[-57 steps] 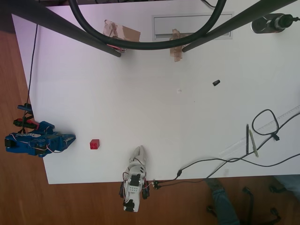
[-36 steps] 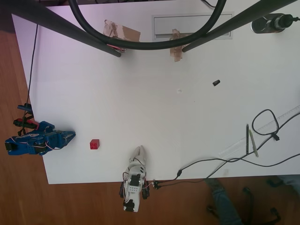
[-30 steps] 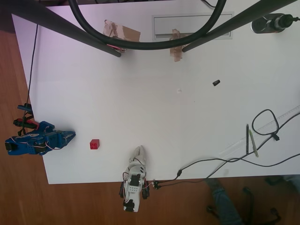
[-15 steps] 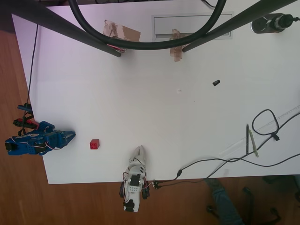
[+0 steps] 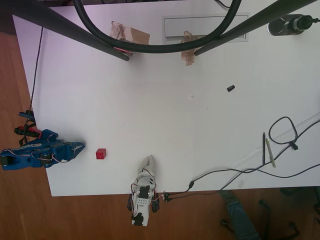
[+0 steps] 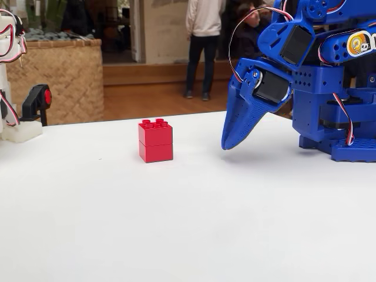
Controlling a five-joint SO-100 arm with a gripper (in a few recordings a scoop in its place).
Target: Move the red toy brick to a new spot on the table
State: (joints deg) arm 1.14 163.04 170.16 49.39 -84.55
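Blue gripper (image 6: 228, 143) with jaws closed and empty, tip just above the table (image 5: 150, 100) near its left edge in the overhead view, red toy brick (image 5: 101, 154) upright just beside it, untouched.

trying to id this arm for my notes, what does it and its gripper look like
The arm is bright blue plastic with black motor blocks set into it and rows of small holes in its panels. Thin red, white and black wires loop between the joints. A round orange and white sticker sits near its top right in the fixed view. The gripper is blue too, tapering to a smooth pointed beak.
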